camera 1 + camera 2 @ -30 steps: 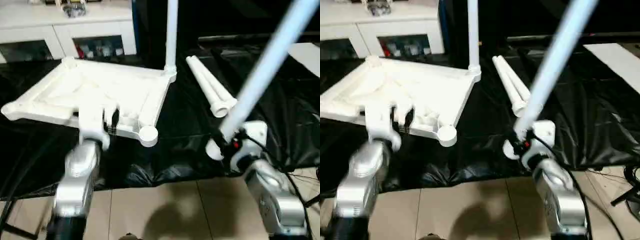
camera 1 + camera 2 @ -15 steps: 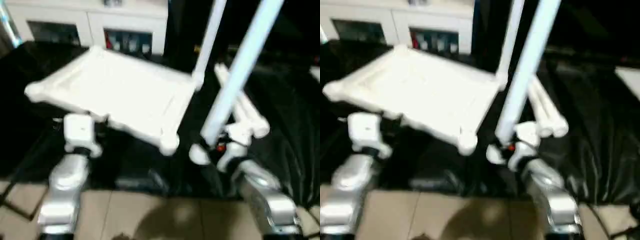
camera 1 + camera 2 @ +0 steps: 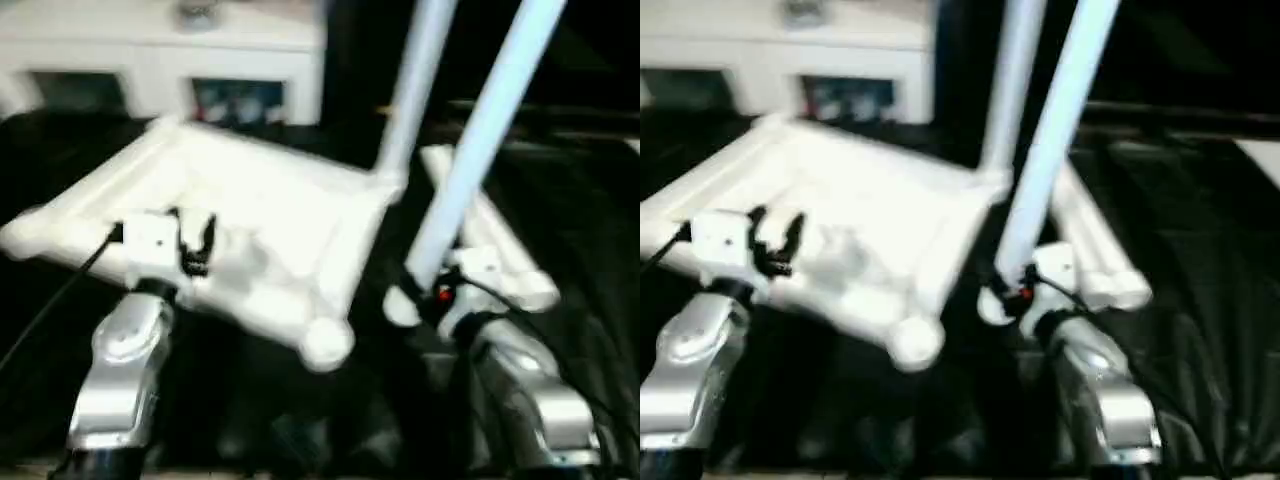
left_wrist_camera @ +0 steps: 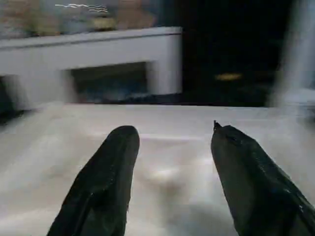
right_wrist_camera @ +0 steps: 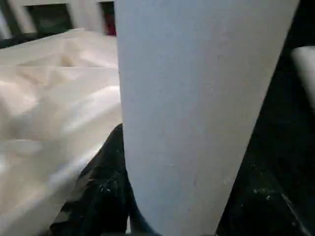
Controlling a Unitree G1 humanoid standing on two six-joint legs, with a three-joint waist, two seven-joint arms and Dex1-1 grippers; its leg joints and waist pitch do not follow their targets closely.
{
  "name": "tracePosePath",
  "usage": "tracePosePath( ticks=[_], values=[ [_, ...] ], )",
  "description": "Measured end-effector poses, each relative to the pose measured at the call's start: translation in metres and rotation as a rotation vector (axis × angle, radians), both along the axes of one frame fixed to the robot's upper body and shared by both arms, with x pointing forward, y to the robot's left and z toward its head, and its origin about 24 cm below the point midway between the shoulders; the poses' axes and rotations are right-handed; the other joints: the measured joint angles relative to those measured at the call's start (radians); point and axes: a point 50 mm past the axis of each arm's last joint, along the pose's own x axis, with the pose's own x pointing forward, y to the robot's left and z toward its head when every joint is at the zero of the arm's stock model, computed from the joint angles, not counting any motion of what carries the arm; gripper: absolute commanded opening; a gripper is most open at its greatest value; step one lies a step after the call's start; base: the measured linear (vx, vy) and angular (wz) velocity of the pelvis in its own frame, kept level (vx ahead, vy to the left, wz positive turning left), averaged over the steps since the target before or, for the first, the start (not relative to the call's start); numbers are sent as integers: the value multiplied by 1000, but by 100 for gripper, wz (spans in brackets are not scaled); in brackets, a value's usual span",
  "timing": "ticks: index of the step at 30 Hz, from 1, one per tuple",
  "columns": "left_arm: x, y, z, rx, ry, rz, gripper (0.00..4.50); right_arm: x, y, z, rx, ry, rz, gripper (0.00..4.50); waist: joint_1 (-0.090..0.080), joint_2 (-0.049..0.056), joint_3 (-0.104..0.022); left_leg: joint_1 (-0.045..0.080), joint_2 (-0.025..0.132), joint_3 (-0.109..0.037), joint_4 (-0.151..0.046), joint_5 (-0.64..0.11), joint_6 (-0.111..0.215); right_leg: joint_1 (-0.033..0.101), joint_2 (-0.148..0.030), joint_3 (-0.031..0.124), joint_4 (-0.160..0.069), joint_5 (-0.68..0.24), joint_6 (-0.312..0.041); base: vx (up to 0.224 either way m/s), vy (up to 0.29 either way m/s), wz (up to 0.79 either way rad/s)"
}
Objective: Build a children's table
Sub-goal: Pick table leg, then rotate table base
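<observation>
The children's table top lies upside down on the black cover, white, with a knob socket at its near right corner. One white leg stands upright in the far right corner. My left gripper hovers open over the top's near rim; in the left wrist view its fingers stand apart with only the white surface beyond them. My right gripper is shut on another leg near its lower end. That leg slants up and to the right, and shows close up as a wide tube.
Two more white legs lie side by side on the black-covered work table, just right of the top and behind my right gripper. A white cabinet stands behind the table. A black cable runs from my left wrist toward the left.
The camera has shifted and tilted. My left gripper, below the top's near edge half a second ago, is now over its rim. The held leg stands steeper than a second ago.
</observation>
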Motion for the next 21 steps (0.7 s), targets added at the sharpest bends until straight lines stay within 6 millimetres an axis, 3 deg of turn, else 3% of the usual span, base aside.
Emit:
tracePosePath(
  ticks=[2, 3, 4, 7, 9, 11, 15, 21],
  values=[
    [-1, -11, -2, -36, 18, -104, 291, 0, -7, -1, -9, 5, -22, 188, -1, 2, -1, 2, 8, 0, -24, 1, -9, 2, 9, -7, -16, 11, -7, -52, -13, 8],
    [-1, -11, -2, -43, 24, -127, 291, 0, -8, 0, -8, 3, -24, 188, -2, 5, -1, 2, 20, 0, -36, 3, -41, 3, 17, -11, -28, 20, -10, 0, 0, 0],
    [0, -9, -4, -35, 41, -182, 301, 0, -8, 1, -5, -1, -15, 188, -2, 7, 0, 0, 27, -1, -39, 10, -63, 7, 21, -21, -43, 31, -14, 0, 0, 0],
    [4, -3, -7, 45, 109, -357, 327, 1, -1, 3, 7, -7, 62, 188, -2, 21, 10, 6, 55, 10, -38, 13, -72, 32, 30, -32, -76, 46, -30, -70, -17, 4],
    [4, -3, -9, 80, 147, -462, 337, 2, 0, 7, 8, -20, 96, 188, -1, 26, 16, 20, 62, 26, -38, 15, -73, 41, 28, -29, -76, 43, -25, -60, -5, 9],
    [1, -4, -14, 154, 220, -631, 355, 1, -1, 10, 8, -23, 145, 188, 1, 30, 19, 22, 68, 37, -39, 15, -73, 44, 26, -28, -76, 42, -24, -66, -3, 12],
    [4, 3, -24, 251, 375, -855, 355, -2, -7, 10, -19, 2, 245, 188, 3, 32, 20, 21, 70, 40, -43, 16, -74, 44, 25, -29, -76, 42, -23, -45, -14, 5],
    [27, 9, -20, 493, 432, -1006, 289, -7, -7, 7, -63, 32, 362, 188, 4, 36, 23, 20, 73, 43, -56, 27, -80, 44, 25, -30, -76, 42, -24, 0, 0, 0]
  ],
)
